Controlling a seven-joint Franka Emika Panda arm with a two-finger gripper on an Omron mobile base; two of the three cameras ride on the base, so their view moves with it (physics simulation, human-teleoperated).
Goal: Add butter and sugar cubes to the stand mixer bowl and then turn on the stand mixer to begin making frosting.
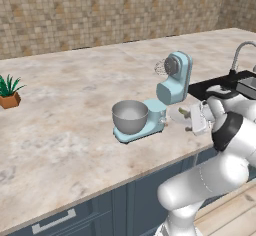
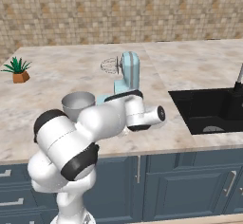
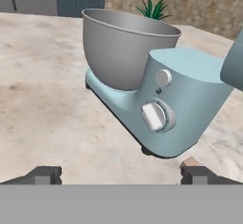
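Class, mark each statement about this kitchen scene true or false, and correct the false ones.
1. The pale blue stand mixer has its head tilted up. True.
2. The round grey metal bowl sits on the mixer's base. True.
3. The small potted green plant stands inside the black sink. False: it stands on the counter, far from the sink.
4. The gripper is shut on the bowl. False: its jaws are open, holding nothing.

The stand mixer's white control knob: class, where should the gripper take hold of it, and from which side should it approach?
Grip the white knob across its raised oblong bar, coming straight at the column's side of the stand mixer, away from the bowl. The bar sticks out and offers two flat sides. The open gripper already faces it.
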